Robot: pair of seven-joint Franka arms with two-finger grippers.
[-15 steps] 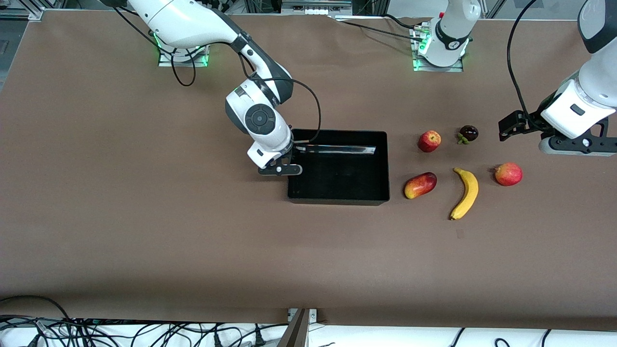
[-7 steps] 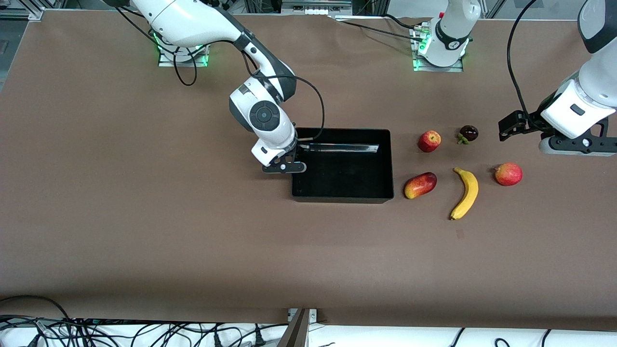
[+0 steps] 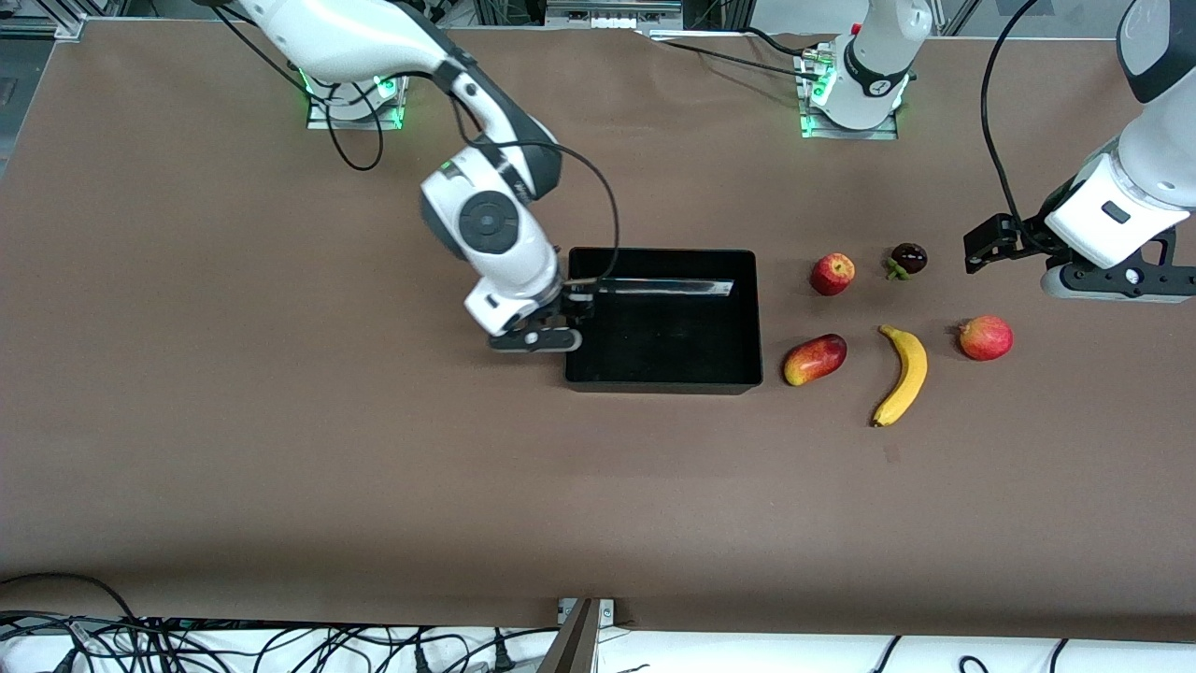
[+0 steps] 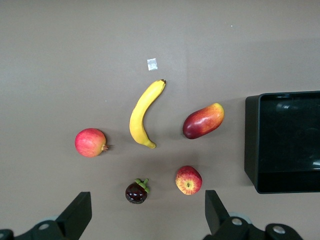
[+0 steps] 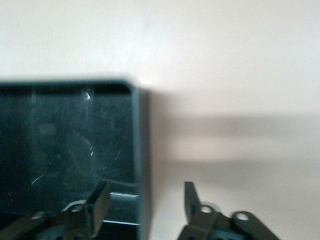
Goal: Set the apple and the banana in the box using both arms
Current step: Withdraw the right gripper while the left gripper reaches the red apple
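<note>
Black plastic box (image 3: 663,379) is empty, and every place below is given from it. Apple (image 3: 832,274) sits off its left-arm end, level with the box's wall farthest from the front camera; banana (image 3: 903,374) lies further toward that end and nearer the camera, well apart from the box. Mango (image 3: 814,359) just beside the box, dark fruit (image 3: 908,259) and pink-red fruit (image 3: 986,337) past the apple. Right gripper (image 5: 145,202) straddles the box's right-arm end wall, fingers (image 5: 101,200) parted either side, not clamped. Left gripper (image 4: 145,215) hangs wide open above the fruit cluster, empty. Judgement: apple is small, firm, smooth, so pinch across its middle; banana is light and curved, so grip mid-length across the narrow width.
</note>
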